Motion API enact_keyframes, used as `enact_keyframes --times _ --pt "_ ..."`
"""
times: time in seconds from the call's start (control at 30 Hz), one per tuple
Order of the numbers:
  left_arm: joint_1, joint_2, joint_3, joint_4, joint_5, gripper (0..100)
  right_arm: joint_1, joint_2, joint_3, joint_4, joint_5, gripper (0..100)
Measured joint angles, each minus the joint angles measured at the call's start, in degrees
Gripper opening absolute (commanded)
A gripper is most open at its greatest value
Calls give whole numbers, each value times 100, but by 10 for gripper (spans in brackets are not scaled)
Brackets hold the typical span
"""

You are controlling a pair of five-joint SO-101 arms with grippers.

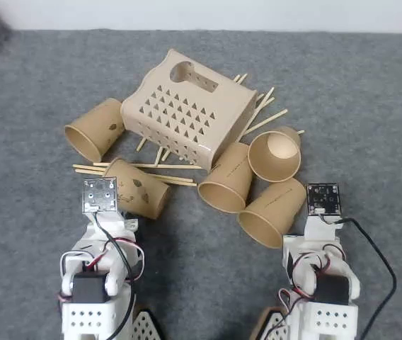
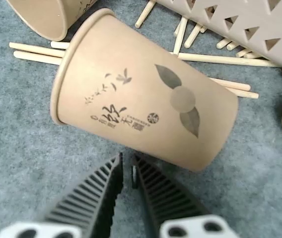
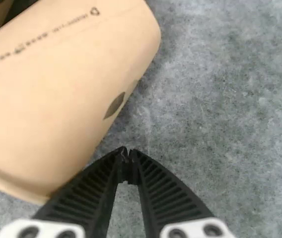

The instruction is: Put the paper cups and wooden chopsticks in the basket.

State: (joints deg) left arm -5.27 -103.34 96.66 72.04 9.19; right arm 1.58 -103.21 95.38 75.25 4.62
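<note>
High view suggests nothing is done yet: the beige perforated plastic basket (image 1: 187, 117) lies tipped over, five brown paper cups (image 1: 228, 178) and pale wooden chopsticks (image 1: 88, 169) scattered around it. Your left gripper (image 2: 126, 171) and right gripper (image 3: 126, 161), both pinched together and empty, sit just beside cups.

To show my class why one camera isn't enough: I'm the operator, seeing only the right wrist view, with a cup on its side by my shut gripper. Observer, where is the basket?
Observer: The basket lies tipped over in the middle of the table, beyond the nearest cup.
Operator: And the chopsticks?
Observer: The chopsticks are scattered under and around the basket.
Operator: Where is the other arm?
Observer: The left gripper is shut, next to a second cup that lies on its side across some chopsticks.
</note>
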Motion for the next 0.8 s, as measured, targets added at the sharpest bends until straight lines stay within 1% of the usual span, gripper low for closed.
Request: enact_keyframes --times 0.13,0.3,0.53,0.63,0.8 --pt "0 0 0 0 0 35 -97 0 0 0 0 6" --pt "0 0 0 0 18 35 -1020 0 0 0 0 6" --pt "0 0 0 0 18 35 -1978 0 0 0 0 6" --pt "0 0 0 0 18 35 -2171 0 0 0 0 6" --pt "0 0 0 0 18 35 -2242 0 0 0 0 6"
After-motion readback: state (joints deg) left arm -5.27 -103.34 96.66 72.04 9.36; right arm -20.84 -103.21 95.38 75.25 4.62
